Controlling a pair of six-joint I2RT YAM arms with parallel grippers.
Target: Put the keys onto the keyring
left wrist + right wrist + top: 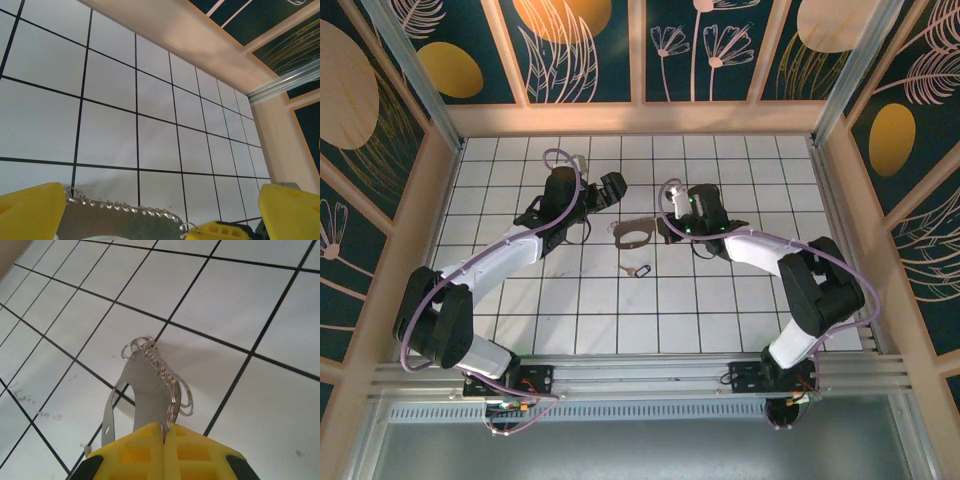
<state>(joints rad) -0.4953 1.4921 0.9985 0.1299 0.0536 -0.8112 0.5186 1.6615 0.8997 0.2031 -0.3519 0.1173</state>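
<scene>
The keyring (633, 235) is a tan, flat loop piece held just above the tiles at mid-table. My right gripper (664, 231) is shut on its right end. In the right wrist view the yellow fingers (131, 452) pinch the keyring (145, 390), a flat plate with a cut-out and several wire rings along one edge. My left gripper (604, 204) stands wide open just left of it. In the left wrist view the keyring's ringed edge (120, 220) lies low between the yellow fingers (30, 210). One small key (638, 271) lies on the tiles in front of the keyring, untouched.
The white tiled table (720, 300) is bounded by beige walls (640, 118) at the back and sides, with a metal rail (650, 375) along the near edge. Open tiles lie in front of the key and behind both grippers.
</scene>
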